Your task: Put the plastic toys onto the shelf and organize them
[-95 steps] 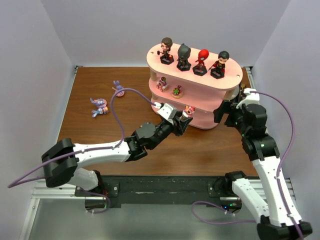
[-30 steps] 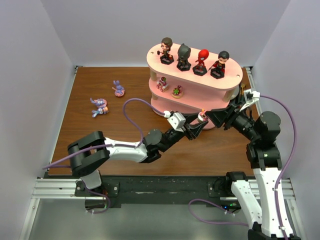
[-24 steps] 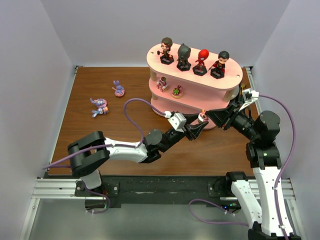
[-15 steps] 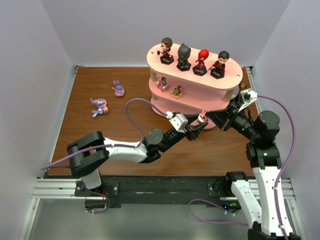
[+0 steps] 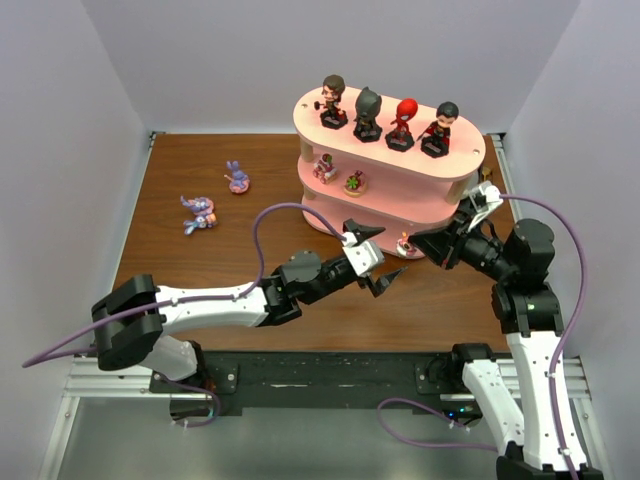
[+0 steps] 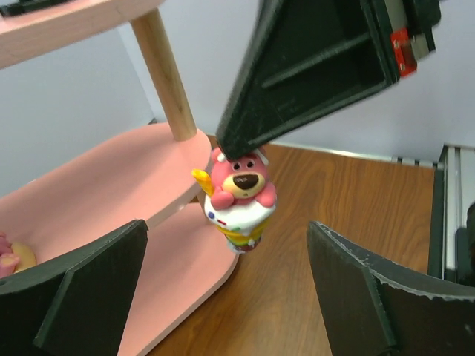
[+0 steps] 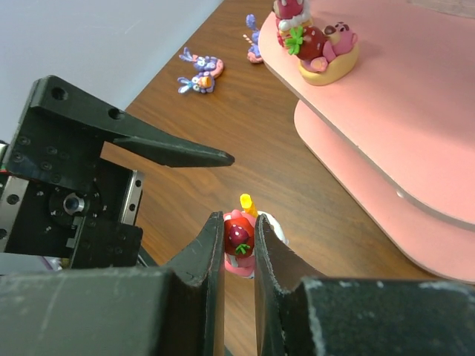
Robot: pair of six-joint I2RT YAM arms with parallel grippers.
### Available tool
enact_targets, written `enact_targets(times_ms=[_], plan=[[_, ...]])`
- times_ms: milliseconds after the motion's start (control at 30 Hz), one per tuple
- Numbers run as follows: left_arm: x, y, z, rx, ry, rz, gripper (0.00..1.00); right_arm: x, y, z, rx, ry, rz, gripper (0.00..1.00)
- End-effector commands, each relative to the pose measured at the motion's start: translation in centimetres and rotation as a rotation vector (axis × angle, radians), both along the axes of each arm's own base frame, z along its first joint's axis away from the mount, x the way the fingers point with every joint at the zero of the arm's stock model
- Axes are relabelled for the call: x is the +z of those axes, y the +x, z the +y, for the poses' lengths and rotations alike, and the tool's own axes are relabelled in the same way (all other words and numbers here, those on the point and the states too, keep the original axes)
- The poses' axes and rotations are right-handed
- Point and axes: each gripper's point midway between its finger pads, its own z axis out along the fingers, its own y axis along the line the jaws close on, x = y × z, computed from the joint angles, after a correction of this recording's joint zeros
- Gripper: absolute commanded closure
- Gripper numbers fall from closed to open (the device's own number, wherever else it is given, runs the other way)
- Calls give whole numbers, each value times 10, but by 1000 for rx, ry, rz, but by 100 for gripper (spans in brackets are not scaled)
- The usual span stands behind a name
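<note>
Right gripper [image 5: 418, 242] is pinching the pink bear toy [image 6: 239, 199]. Its two fingers [image 7: 204, 256] are standing nearly closed, clamping the toy's head from both sides, with the body hanging below the tips.

Left gripper [image 5: 385, 252] is standing spread wide, holding nothing. Its fingers [image 6: 82, 293] are flanking the bear on either side, well apart from it and touching nothing.

The bear is hanging upright in the air in front of the shelf, well above the lowest pink board. Its base is resting on nothing.

Four big-headed figurines [image 5: 368, 112] are standing in a row on the top board. Two tiny toys [image 5: 340, 174] are sitting on the middle board. Purple-blue creatures [image 5: 198, 212] are lying on the table [image 5: 200, 260], well left of the shelf.
</note>
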Motion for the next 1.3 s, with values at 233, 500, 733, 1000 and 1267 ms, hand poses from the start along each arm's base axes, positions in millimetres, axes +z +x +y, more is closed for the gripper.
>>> enact_targets(times_ms=[233, 500, 733, 1000, 1267], plan=[[3, -14, -15, -76, 41, -10, 7, 19, -11, 8, 85, -21, -105, 100], [16, -5, -21, -25, -46, 84, 15, 17, -13, 8, 92, -31, -113, 100], [17, 0, -24, 1, -62, 121, 21, 15, -13, 8, 93, -36, -113, 100], [14, 1, -27, 16, -82, 164, 27, 10, -12, 7, 85, -44, -107, 100], [15, -2, -33, 6, -91, 164, 40, 5, -12, 8, 89, -51, -96, 100]])
